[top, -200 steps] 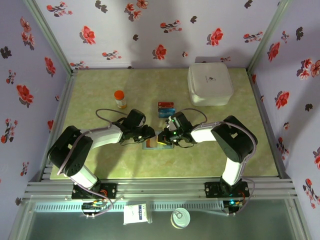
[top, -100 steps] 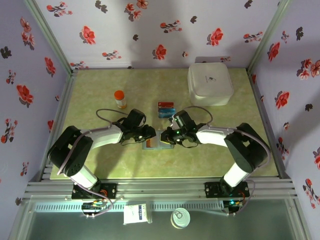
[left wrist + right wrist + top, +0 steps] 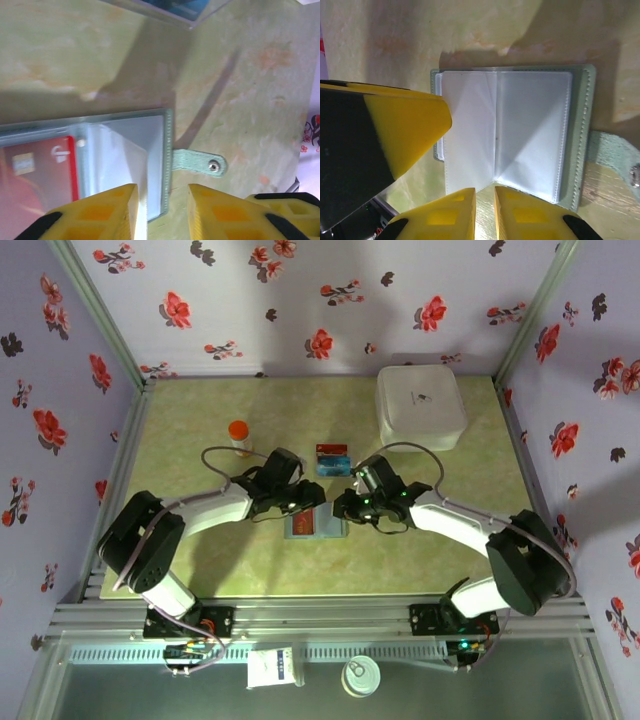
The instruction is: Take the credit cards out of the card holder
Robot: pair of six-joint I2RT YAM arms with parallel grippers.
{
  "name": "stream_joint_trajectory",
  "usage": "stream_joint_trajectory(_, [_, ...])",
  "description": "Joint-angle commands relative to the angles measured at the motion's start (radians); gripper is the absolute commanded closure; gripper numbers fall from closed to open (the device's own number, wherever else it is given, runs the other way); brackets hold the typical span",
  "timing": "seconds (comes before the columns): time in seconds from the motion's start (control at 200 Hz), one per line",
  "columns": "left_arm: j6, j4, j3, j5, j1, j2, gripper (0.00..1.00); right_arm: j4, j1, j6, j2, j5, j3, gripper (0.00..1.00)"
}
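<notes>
The table (image 3: 200, 560) carries the card holder (image 3: 314, 525), lying open and flat at centre between both arms. Left gripper (image 3: 161, 192): jaws narrowly parted over the holder's strap-side edge, holding nothing. Right gripper (image 3: 485, 197): jaws a slit apart at the clear sleeves (image 3: 530, 130), nothing gripped. A red card (image 3: 35, 175) sits in its pocket. Judged step: extracting it. The next move calls for pinning the holder and pinching the card's exposed edge.

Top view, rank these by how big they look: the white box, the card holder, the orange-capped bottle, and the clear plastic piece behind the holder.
1. white box, clearly largest
2. card holder, lying open
3. clear plastic piece and orange-capped bottle: they look about alike, so I won't rank them.
</notes>
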Motion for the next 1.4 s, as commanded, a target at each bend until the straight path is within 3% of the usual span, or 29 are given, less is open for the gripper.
stream_joint_trajectory(0.0, [-0.005, -0.025, 0.047, 0.014, -0.021, 0.048, 0.65, -0.071, -0.014, -0.034, -0.05, 0.054, 0.007, 0.82])
stream_joint_trajectory(0.22, [-0.009, -0.013, 0.11, 0.02, -0.05, 0.13, 0.55, -0.137, -0.047, -0.062, -0.128, 0.075, -0.012, 0.8])
stream_joint_trajectory(0.555, [-0.014, 0.016, 0.141, 0.041, -0.062, 0.198, 0.54, -0.162, -0.068, -0.064, -0.157, 0.071, -0.027, 0.79])
stream_joint_trajectory(0.925, [0.005, 0.011, 0.057, 0.037, -0.017, 0.086, 0.54, -0.076, -0.056, -0.01, -0.072, 0.019, -0.013, 0.8])
stream_joint_trajectory(1.395, [0.021, 0.037, -0.163, 0.038, 0.097, -0.114, 0.56, -0.075, 0.065, 0.002, 0.16, 0.037, 0.168, 0.81])
